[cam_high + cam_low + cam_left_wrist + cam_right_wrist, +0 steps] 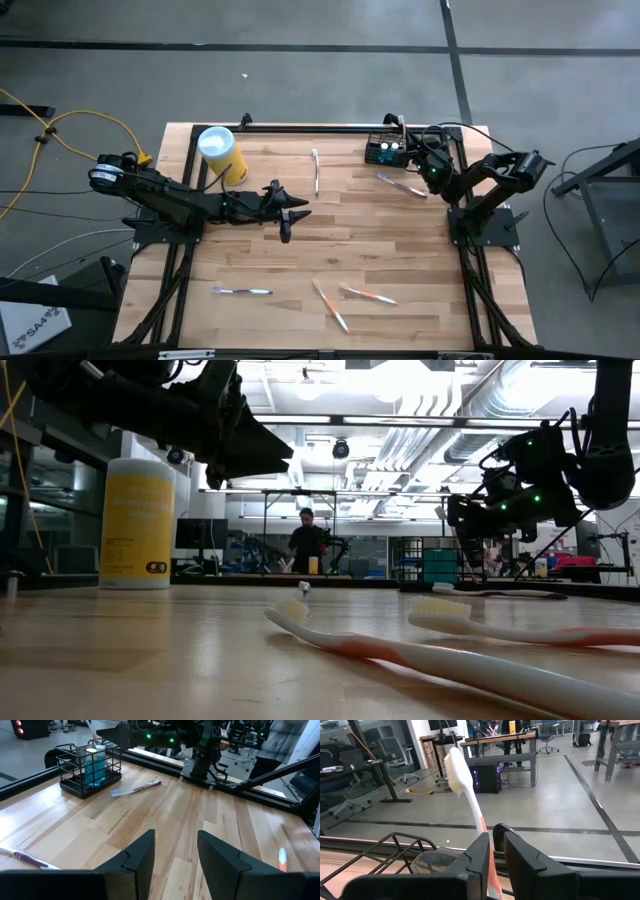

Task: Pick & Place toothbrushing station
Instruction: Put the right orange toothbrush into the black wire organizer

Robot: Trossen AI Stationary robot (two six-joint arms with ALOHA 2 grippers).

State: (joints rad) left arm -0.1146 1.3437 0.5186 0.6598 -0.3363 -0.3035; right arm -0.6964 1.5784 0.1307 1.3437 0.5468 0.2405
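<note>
A wide workshop with desks, chairs and a bare concrete floor lay beyond the wooden worktop [400,250], and a person stood far off behind it in the low view. The toothbrushing station [385,150], a small black wire basket with compartments, sat at the far right corner of the worktop, upright, with something blue standing in one compartment. My right gripper [492,852] hung directly over it, its fingers close together around the handle of a white toothbrush [465,785] that stood bristles-up between them; I could not tell whether they were gripping it or had just slackened, so I treated the brush as not safely released. My left gripper [175,852] waited over the middle left of the worktop, near the yellow canister [222,152], its fingers apart and holding nothing. Loose toothbrushes lay scattered: one just beside the station [400,184], one at the far middle [316,170], a purple-handled one [240,291] at the near left and two orange-and-white ones [368,294] at the near middle. I judged the station light and stiff, but easy to tip or slide on the smooth wood, so any push from a brush going in might shift it. If I had to lift it, I would take the top rim wire at a corner, or an inner divider, since the thin wires offer little for the pads and the contents could rattle out if it tilted.
</note>
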